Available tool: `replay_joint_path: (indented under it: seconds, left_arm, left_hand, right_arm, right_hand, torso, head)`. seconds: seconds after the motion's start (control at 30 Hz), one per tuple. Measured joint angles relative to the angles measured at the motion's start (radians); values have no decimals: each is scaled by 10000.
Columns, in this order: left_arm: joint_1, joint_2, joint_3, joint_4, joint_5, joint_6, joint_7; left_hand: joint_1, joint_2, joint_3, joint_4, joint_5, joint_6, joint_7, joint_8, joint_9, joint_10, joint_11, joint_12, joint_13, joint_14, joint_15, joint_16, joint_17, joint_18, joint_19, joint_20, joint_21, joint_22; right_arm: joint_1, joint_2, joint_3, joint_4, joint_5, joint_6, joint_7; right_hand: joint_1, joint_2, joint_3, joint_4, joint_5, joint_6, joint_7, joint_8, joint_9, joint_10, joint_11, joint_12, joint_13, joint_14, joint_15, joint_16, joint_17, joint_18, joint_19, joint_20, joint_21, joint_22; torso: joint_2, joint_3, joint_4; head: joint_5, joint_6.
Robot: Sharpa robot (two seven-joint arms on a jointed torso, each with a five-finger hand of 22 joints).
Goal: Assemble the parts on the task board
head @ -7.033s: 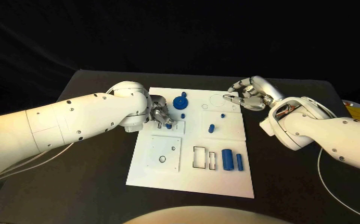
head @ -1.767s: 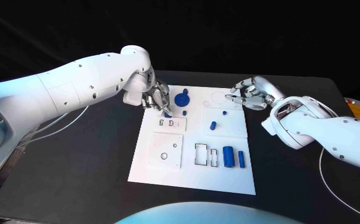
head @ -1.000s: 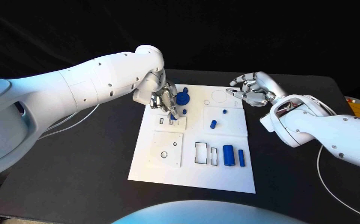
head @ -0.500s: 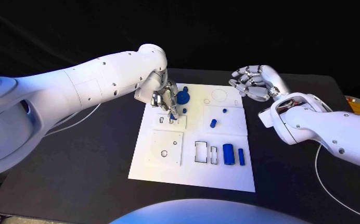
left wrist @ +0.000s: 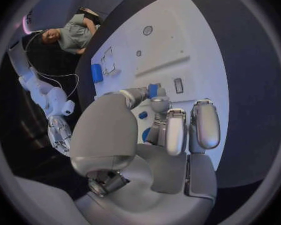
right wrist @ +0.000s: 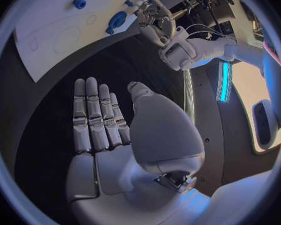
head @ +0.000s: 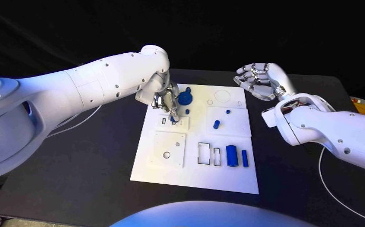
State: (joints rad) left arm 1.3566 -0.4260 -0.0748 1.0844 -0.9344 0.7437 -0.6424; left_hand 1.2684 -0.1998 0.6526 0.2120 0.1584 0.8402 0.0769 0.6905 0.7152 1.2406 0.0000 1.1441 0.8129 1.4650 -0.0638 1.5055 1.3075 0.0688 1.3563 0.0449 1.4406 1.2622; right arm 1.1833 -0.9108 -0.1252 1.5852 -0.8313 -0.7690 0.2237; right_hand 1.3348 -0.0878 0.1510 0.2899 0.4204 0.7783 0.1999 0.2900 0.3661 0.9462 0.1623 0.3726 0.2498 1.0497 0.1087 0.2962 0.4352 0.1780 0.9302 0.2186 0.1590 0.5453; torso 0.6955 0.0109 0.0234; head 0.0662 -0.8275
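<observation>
The white task board (head: pixel 194 169) lies mid-table. My left hand (head: pixel 165 100) hovers over its far left part and pinches a small blue part (head: pixel 174 117) between thumb and a finger, just above a small plate with two slots (head: pixel 169 122). In the left wrist view the pinched blue part (left wrist: pixel 152 90) shows between the fingertips (left wrist: pixel 160 104). Beside the hand lies a blue gear (head: pixel 184 98). My right hand (head: pixel 258 81) is raised beyond the board's far right corner, its fingers straight and close together, holding nothing; the right wrist view shows the flat palm (right wrist: pixel 109 135).
More blue parts sit on the board: a peg (head: pixel 186 113), a small piece (head: pixel 227 113), a short piece (head: pixel 216 125) and two cylinders (head: pixel 231 155) beside rectangular slots (head: pixel 203 153). A square plate with holes (head: pixel 169 148) lies near left. Black table (head: pixel 91 158) surrounds the board.
My right hand has uncurled its fingers with the palm flat. My left hand turned but stayed over the far left plates, still pinching the blue part.
</observation>
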Motion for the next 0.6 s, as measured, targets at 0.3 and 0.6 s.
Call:
replay_joint_path:
  seconds: [0.3,0.6]
  left_arm:
    - [-18,10,-1,-38,-3,67,3]
    - [-30,46,2,-122,29,124,24]
  left_hand:
    - [1,1,-27,-27,-26,3,5,-51,0,1,1,52,79,0,0,0,0,1,0,0,0,10]
    - [-87,96,-27,-27,-44,47,28,-147,-2,76,4,88,131,1,1,0,0,0,37,37,0,19]
  right_arm:
    - [0,-1,1,2,164,-56,183]
    - [0,0,2,7,224,-70,260]
  right_hand:
    - [39,-38,94,-16,56,-98,-10,79,-50,-35,35,-53,-441,4,77,-396,-230,-1,-55,54,-227,-343]
    - [49,-48,121,-43,93,-159,-17,117,-79,-71,71,-88,-697,-67,148,-623,-378,-1,-90,89,-343,-554]
  torso:
    - [0,1,2]
    - [11,2,-5]
  head:
    - [9,8]
    - [5,16]
